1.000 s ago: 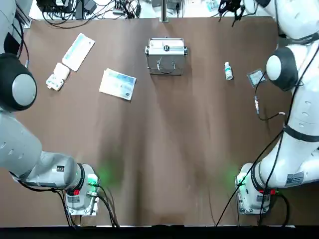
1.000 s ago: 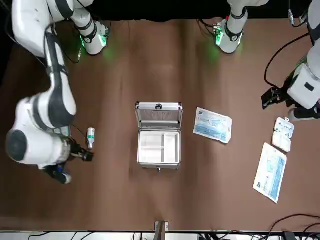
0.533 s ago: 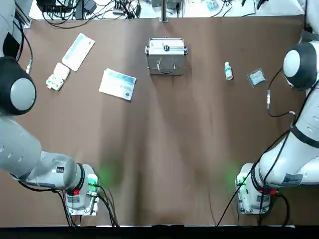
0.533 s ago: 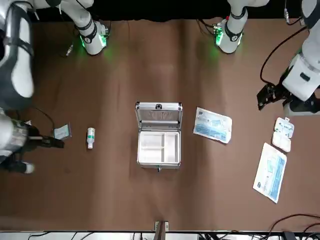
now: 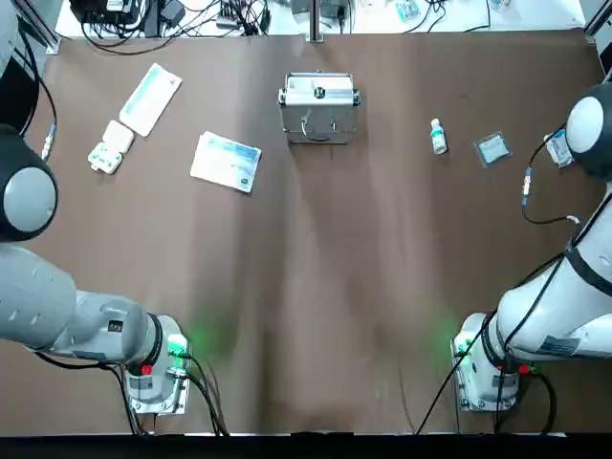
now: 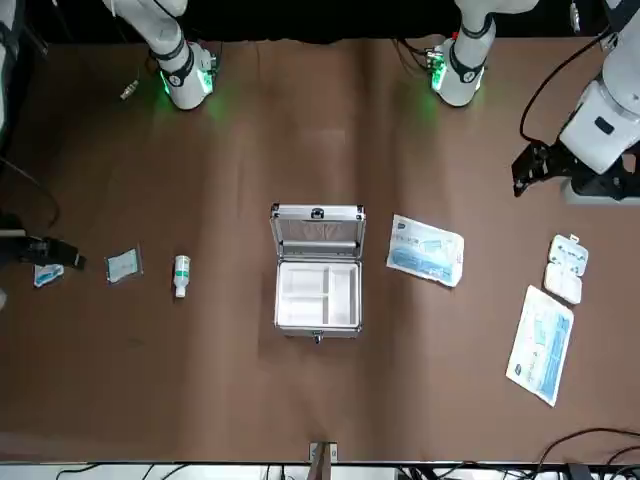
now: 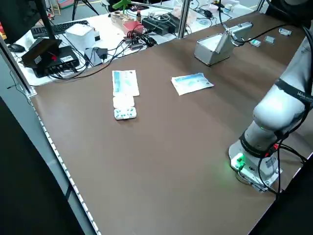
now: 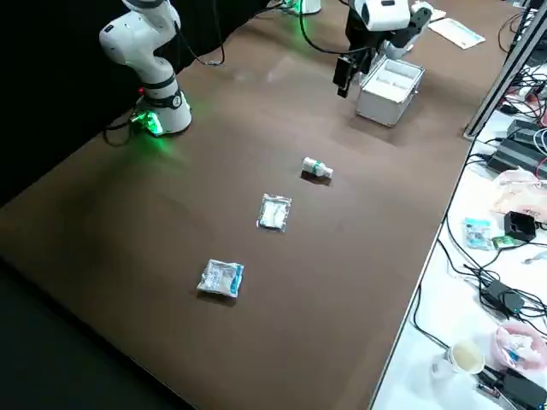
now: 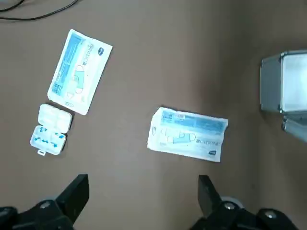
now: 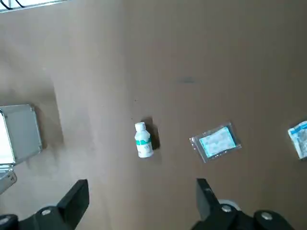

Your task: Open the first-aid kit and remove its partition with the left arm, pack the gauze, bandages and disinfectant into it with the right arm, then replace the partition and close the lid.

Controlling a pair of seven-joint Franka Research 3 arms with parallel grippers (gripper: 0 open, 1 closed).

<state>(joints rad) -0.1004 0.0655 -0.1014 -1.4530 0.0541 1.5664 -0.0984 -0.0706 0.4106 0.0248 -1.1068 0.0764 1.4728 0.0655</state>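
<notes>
The silver first-aid kit [image 6: 318,322] stands at the table's middle with its lid [image 6: 318,228] raised upright. A white divided partition [image 6: 318,294] lies inside it. The disinfectant [image 6: 181,275] lies on its side on the robot's right of the case, also seen as a small bottle [image 10: 143,141]. Beyond it lie a gauze packet [image 6: 124,264] and a bandage packet [image 6: 47,273]. My right gripper [image 10: 141,184] hangs open and empty high above the bottle. On the other side of the case my left gripper [image 6: 530,180] is open and empty, its fingers [image 9: 79,189] wide apart.
On the robot's left of the case lie a blue-printed flat packet [image 6: 426,250], a long narrow packet [image 6: 541,344] and a small white pill box [image 6: 566,266]. Cables and boxes crowd the bench [image 7: 73,39] beyond the table's far edge.
The right arm has swung away from the bottle toward the table's right edge, uncovering both small packets. The left gripper has drifted slightly back toward the robot. The case has not moved.
</notes>
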